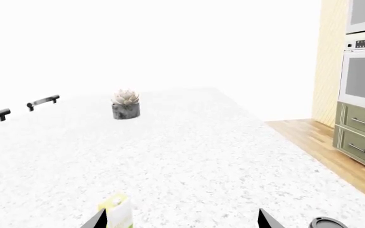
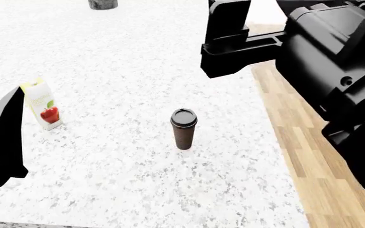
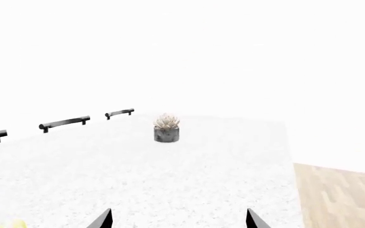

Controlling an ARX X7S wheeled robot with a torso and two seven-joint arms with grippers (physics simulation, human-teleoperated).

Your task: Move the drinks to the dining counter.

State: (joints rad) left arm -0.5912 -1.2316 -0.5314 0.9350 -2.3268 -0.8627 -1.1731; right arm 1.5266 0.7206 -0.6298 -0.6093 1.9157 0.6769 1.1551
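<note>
A yellow-and-white juice carton (image 2: 42, 104) with a red apple picture stands upright on the white speckled dining counter (image 2: 138, 71). A dark brown paper cup (image 2: 183, 128) with a black lid stands upright to its right, apart from it. My left gripper (image 1: 181, 221) is open and empty. The carton (image 1: 118, 211) is just beside one of its fingertips, and the cup lid (image 1: 327, 222) lies outside the other. My right gripper (image 3: 178, 219) is open and empty above the counter. My left arm (image 2: 2, 142) is beside the carton. My right arm (image 2: 322, 52) is raised at the right.
A small potted succulent (image 1: 125, 105) stands farther along the counter and also shows in the right wrist view (image 3: 167, 129). Dark bars (image 1: 43, 101) show past the far edge. A wooden floor (image 2: 309, 156) runs along the counter's right edge. A wall oven and green drawers (image 1: 363, 95) stand beyond it.
</note>
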